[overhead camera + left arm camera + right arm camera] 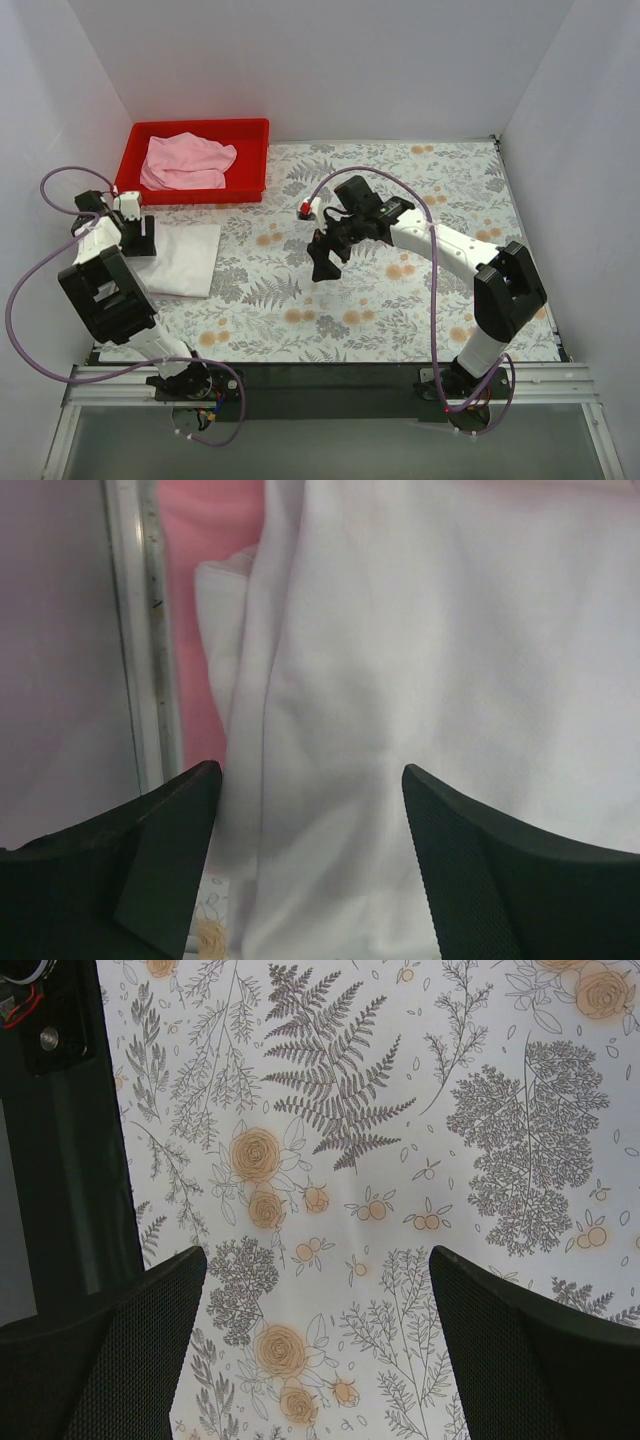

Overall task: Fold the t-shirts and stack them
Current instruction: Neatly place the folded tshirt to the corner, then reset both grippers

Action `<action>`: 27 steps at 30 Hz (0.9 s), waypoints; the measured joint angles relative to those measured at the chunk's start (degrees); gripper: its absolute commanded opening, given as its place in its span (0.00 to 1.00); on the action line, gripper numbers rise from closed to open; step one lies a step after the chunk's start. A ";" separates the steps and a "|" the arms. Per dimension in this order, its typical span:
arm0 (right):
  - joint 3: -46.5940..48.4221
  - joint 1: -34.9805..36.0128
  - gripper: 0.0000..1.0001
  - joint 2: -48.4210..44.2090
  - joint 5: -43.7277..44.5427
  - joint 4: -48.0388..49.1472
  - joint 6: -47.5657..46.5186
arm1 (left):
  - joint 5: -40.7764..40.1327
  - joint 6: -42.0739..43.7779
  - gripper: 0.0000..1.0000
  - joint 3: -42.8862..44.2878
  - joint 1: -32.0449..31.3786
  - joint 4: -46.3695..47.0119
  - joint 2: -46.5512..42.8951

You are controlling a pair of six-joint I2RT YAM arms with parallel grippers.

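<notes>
A folded white t-shirt [183,258] lies on the floral table at the left; in the left wrist view the white t-shirt [420,680] fills most of the frame. My left gripper [133,228] hovers over its left part, open, with nothing between the fingers [470,870]. A crumpled pink t-shirt [186,162] lies in the red bin [250,130] at the back left. My right gripper [322,262] hangs open over the bare middle of the table, away from both shirts; its fingers [520,1350] frame only the floral cloth.
The floral tablecloth [420,200] covers the table between white walls. A metal rail [150,660] and a strip of pink [205,540] show beside the white shirt. The dark front edge of the table [60,1180] shows at the left of the right wrist view.
</notes>
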 measured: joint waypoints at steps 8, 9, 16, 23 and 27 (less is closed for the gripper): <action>-2.10 -7.85 0.98 -5.40 -0.50 -1.77 -0.09 | 0.11 -0.02 0.76 6.40 -0.04 -2.36 -6.84; -2.73 -9.62 0.98 -6.71 -0.61 -1.75 -0.13 | 1.20 0.11 0.75 7.91 -0.09 -3.30 -7.28; -8.98 -23.58 0.99 -15.56 -2.12 -3.72 -0.20 | 6.80 -1.92 0.83 10.80 -9.44 -10.93 -12.83; -15.45 -34.56 0.98 -22.49 -2.08 -5.86 1.01 | 9.22 -13.90 0.87 13.09 -35.30 -11.13 -13.42; -19.37 -38.56 0.99 -26.69 1.57 -6.73 2.01 | 9.16 -21.46 0.88 11.02 -44.61 -6.78 -12.41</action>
